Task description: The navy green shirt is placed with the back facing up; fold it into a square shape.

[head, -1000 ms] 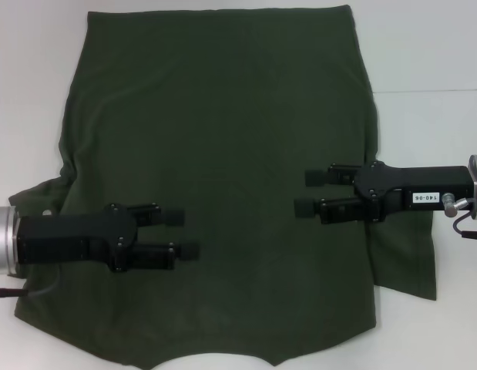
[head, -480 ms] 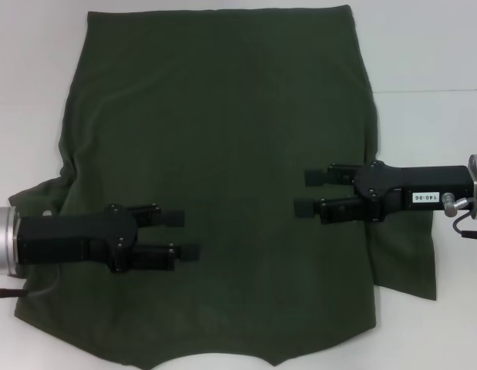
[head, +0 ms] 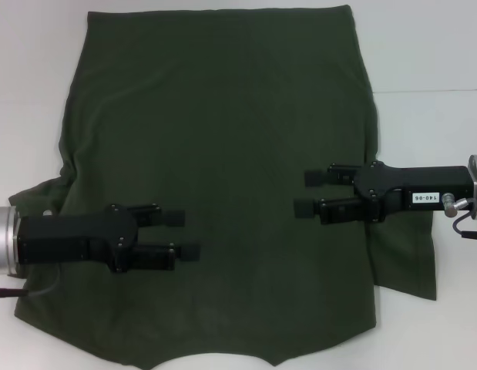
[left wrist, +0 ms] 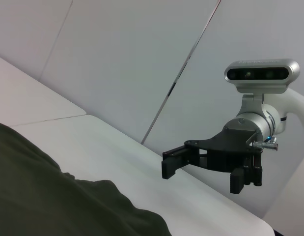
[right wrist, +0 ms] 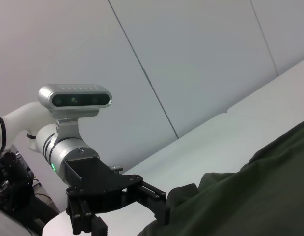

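Observation:
The navy green shirt [head: 223, 139] lies spread flat over most of the white table [head: 431, 54] in the head view, its near hem at the bottom edge of the picture. My left gripper [head: 186, 234] hovers over the shirt's lower left part, open, with nothing between its fingers. My right gripper [head: 306, 192] hangs over the shirt's right side, also open and holding nothing. The left wrist view shows the shirt's edge [left wrist: 53, 201] and the right gripper [left wrist: 205, 173] farther off. In the right wrist view the shirt [right wrist: 250, 201] lies beside the left gripper [right wrist: 127, 216].
Bare white table shows along the left edge [head: 30, 92] and on the right, where a seam line [head: 431, 91] crosses it. A sleeve [head: 411, 262] sticks out under the right arm. Pale wall panels [left wrist: 117, 59] stand behind the table.

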Robot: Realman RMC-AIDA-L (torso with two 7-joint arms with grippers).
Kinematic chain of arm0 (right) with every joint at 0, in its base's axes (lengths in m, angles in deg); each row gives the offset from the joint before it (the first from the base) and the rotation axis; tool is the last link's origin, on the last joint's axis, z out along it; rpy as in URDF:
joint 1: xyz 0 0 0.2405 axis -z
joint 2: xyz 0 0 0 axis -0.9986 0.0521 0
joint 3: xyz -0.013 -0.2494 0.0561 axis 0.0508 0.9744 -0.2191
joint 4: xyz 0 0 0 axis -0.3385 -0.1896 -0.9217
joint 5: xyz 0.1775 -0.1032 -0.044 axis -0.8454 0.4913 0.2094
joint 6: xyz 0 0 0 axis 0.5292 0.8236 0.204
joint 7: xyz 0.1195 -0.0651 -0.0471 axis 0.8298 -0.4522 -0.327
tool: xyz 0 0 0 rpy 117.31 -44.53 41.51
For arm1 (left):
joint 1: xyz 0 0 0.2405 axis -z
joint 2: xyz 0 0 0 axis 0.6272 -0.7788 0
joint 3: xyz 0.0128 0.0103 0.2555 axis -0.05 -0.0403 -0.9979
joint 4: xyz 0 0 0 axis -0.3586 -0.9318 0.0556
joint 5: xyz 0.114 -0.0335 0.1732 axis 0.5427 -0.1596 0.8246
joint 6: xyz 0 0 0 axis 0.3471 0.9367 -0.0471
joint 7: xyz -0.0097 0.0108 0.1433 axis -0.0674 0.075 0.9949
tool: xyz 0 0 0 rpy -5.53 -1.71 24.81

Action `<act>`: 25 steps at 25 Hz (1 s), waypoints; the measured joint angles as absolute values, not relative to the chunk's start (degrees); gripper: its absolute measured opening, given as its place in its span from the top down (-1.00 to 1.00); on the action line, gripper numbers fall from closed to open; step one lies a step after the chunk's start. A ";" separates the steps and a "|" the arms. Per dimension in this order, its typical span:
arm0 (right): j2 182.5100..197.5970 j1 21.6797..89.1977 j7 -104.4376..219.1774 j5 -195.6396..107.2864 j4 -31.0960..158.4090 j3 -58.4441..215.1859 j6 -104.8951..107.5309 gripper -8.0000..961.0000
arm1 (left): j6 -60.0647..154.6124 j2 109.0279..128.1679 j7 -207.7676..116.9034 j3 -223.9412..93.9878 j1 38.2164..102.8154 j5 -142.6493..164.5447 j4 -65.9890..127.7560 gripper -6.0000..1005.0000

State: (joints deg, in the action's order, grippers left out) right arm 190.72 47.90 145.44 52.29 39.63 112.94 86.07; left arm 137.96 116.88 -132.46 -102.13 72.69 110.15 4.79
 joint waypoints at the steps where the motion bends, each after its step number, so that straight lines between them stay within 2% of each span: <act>1: 190.72 47.90 145.44 52.30 39.63 112.94 86.10 -0.96 | 137.97 116.88 -132.47 -102.13 72.69 110.14 4.79 -0.74; 25: 190.77 48.20 145.19 52.29 39.63 114.31 86.50 -0.96 | 138.38 116.88 -132.48 -101.99 72.69 110.23 4.79 -0.74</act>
